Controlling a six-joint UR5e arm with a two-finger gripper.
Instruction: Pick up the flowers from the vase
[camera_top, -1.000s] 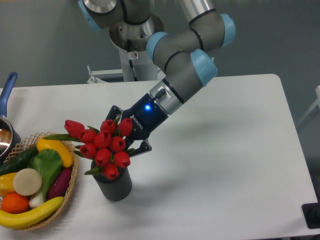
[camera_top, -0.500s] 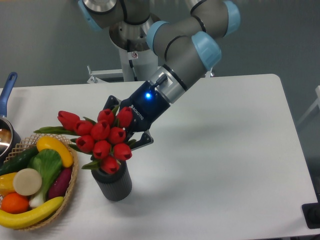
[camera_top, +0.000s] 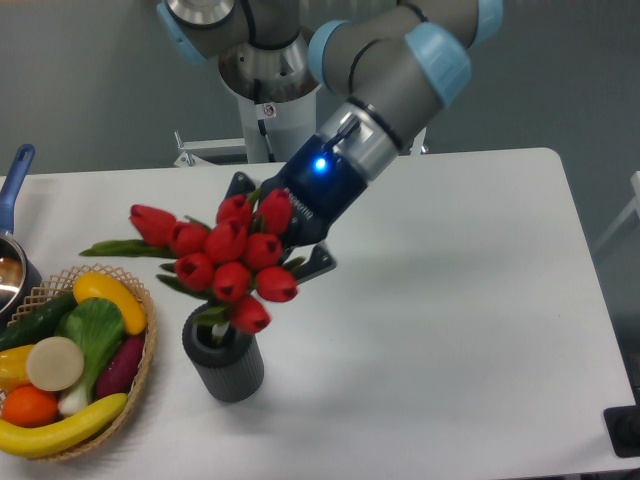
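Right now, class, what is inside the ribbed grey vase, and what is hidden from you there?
Pale green stem ends still dip into the vase, below the red tulips. Its dark interior and bottom are hidden. The gripper sits behind the blooms, so its jaws are covered.

Grey arm (camera_top: 385, 60), pale blue joint caps, dark blue-lit claw (camera_top: 285, 230)
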